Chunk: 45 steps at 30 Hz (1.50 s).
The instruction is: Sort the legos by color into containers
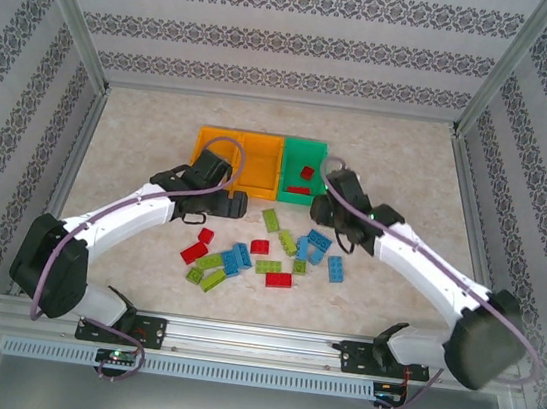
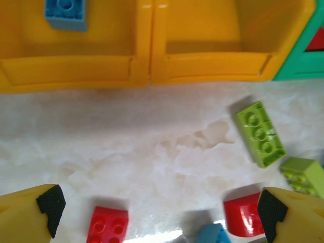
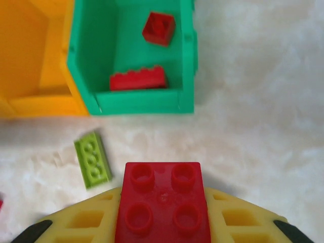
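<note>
Nearest the lens: a red square four-stud plastic brick [image 3: 162, 200], studs up, clenched between the yellow fingers of the right gripper [image 3: 162, 230]. Just beyond, on the pale marbled tabletop [image 3: 253, 116], an oblong lime green brick [image 3: 92, 158], short of the green rectangular plastic bin [image 3: 186, 61] and off its near-left corner.

Straight ahead and a shade left of the jaws: the green bin's open mouth, long axis running away from the gripper. No long axis on the square brick to line up. Probably needs only a short carry forward over the near wall, then a release. Right arm plainly the nearer of the two to the green bin.

Inside the green bin, two red pieces: a long red brick [image 3: 137, 79] against the near wall, a small red brick [image 3: 158, 28] farther back.

Left of the green bin and short of it, the left gripper [image 2: 161, 217], jaws spread wide, grasping nothing, above loose pieces.

Loose on the table short of the green bin, from the top view: four loose red bricks [image 1: 279, 280], roughly six light blue bricks [image 1: 336, 268], roughly seven lime green bricks [image 1: 212, 279]; exact tally hard among touching pieces.

Farthest, two orange rectangular plastic bins [image 2: 66, 71] [image 2: 207, 66] in a row against the green bin's left side, with one blue brick [image 2: 65, 12] in the one farther from the green bin.
</note>
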### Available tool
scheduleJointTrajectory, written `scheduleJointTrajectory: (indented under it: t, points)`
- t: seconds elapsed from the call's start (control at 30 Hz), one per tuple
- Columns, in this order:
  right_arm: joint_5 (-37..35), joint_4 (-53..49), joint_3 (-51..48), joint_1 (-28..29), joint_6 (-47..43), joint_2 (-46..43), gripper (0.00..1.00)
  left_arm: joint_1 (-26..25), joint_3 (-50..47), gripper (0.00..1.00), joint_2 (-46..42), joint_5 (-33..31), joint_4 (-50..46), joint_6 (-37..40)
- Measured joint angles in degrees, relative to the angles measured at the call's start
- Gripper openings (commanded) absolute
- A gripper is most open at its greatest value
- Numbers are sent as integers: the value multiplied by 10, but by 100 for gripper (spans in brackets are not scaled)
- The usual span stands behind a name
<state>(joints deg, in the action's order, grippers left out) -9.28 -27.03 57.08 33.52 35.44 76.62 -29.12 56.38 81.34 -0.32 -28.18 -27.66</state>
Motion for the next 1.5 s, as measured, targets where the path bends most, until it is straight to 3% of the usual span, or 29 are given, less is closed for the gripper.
scheduleJointTrajectory:
  t: [0.3,0.67,0.93,1.13,1.5]
  points:
    - [41,16,197,-57,-75,232,36,0,-42,99,-7,-32,-35,-3]
    - [43,-28,348,-72,-105,388,51,0,-85,99,-14,-30,-49,-3]
    - [42,-49,356,-72,-114,400,62,0,-87,94,37,-23,-47,7]
    - [42,-45,349,-71,-113,390,76,0,-75,89,82,-21,-45,31]
    - [27,-19,230,-75,-111,255,83,6,-45,70,128,3,-47,52]
